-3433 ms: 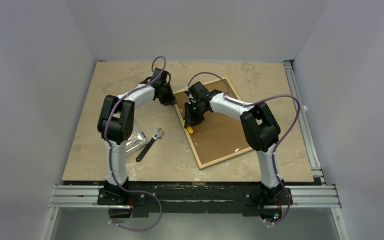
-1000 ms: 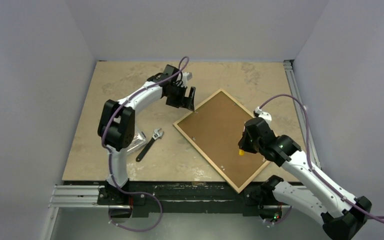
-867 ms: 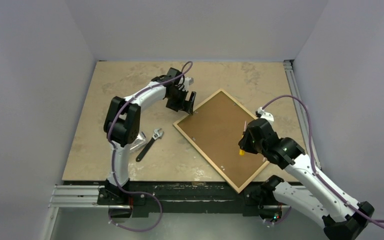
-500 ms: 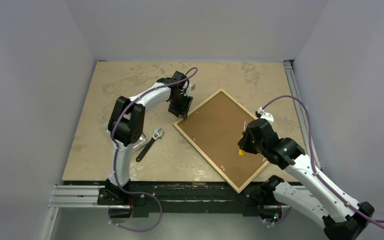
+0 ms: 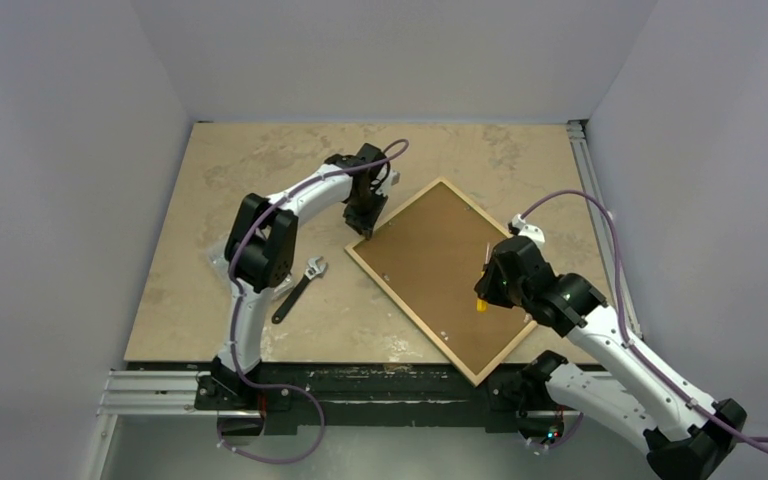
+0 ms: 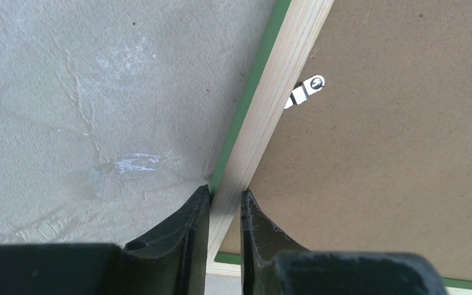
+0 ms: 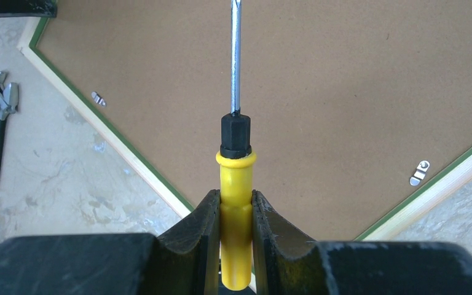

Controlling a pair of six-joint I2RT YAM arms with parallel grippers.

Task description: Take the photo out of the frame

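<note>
Narrowly parted, the left gripper (image 6: 224,198) pinches the wooden rail of the frame (image 6: 278,92), which lies face down on the table (image 5: 218,160), backing (image 5: 440,250) up, photo hidden. The right gripper (image 7: 236,200) clamps a screwdriver (image 7: 235,175) over it.

Table (image 5: 250,150) topped with beige marbled slab, scuffed pale in places. Enclosed by plain pale grey panels: back wall (image 5: 390,60), left wall (image 5: 50,200), right wall (image 5: 720,200). Aluminium rail (image 5: 390,388) fitted along near edge, side rail (image 5: 605,230) along right edge. Scene lit evenly, softly.
</note>
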